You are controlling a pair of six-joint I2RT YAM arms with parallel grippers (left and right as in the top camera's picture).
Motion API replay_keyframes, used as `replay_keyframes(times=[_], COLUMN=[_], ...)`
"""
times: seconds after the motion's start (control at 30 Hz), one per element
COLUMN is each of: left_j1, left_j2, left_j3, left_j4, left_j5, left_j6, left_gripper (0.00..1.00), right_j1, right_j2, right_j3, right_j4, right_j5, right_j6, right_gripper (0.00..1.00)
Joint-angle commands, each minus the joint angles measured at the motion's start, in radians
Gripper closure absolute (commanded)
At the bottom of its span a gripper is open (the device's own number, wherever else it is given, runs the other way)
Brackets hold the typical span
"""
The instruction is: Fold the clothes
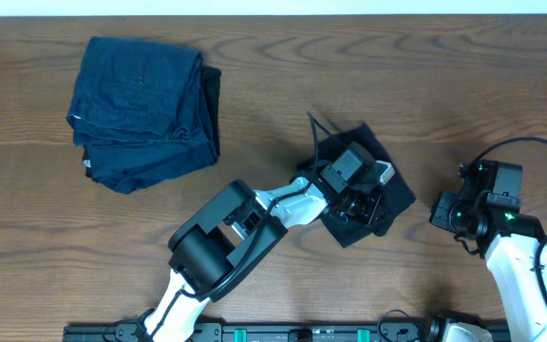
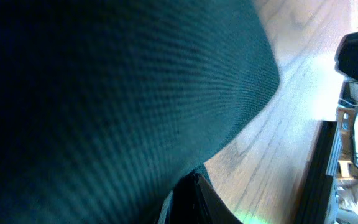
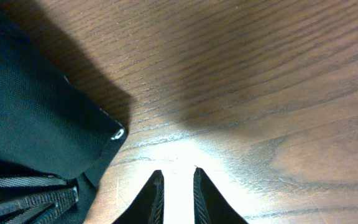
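Observation:
The black T-shirt (image 1: 399, 195) lies as a small bundle right of the table's middle. My left gripper (image 1: 357, 201) is down on top of it. In the left wrist view the dark fabric (image 2: 104, 93) fills about the left two thirds of the frame, bulging close to the camera. Only one finger (image 2: 194, 199) shows against it, and the gripper is slightly open. My right gripper (image 1: 442, 211) hovers over bare wood just right of the shirt. In the right wrist view its fingers (image 3: 176, 177) are nearly together and empty. The shirt's edge (image 3: 30, 118) lies to their left.
A folded dark blue denim-like stack (image 1: 145, 109) sits at the far left. Bare wood (image 3: 260, 93) lies ahead of the right gripper. A black rail (image 1: 254, 332) runs along the table's front edge.

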Motion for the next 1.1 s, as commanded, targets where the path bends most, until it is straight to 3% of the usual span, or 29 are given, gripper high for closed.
replay_keyframes(times=[0.0,0.17,0.27,0.37,0.4,0.43,0.7,1.07], left_j1=[0.003,0.005,0.013,0.039,0.051,0.063,0.187,0.232], left_j2=[0.050,-0.025,-0.122,-0.216,-0.238,-0.256,-0.225,-0.019], left_j3=[-0.010,0.001,0.007,0.007,0.007,0.007,0.006,0.006], left_j4=[-0.013,0.005,0.010,0.029,0.028,0.027,0.029,0.074], left_j5=[-0.020,0.059,0.037,-0.028,-0.060,-0.086,-0.228,-0.227], left_j6=[-0.006,-0.005,0.000,0.000,0.003,0.016,0.076,0.090], left_gripper=[0.86,0.89,0.89,0.87,0.87,0.87,0.87,0.87], right_j1=[-0.006,-0.006,-0.006,-0.006,-0.006,-0.006,-0.006,-0.006], right_j2=[0.003,0.004,0.004,0.004,0.004,0.004,0.004,0.004], right_j3=[-0.008,-0.011,-0.011,-0.012,-0.012,-0.012,-0.012,-0.012], right_j4=[0.003,0.003,0.003,0.001,-0.002,-0.006,-0.008,-0.008], right_j5=[0.010,0.010,0.010,0.009,0.009,0.010,0.010,0.010], right_j6=[0.012,0.012,0.012,0.012,0.012,0.012,0.011,0.011], right_gripper=[0.77,0.63,0.42,0.29,0.18,0.01,0.01,0.01])
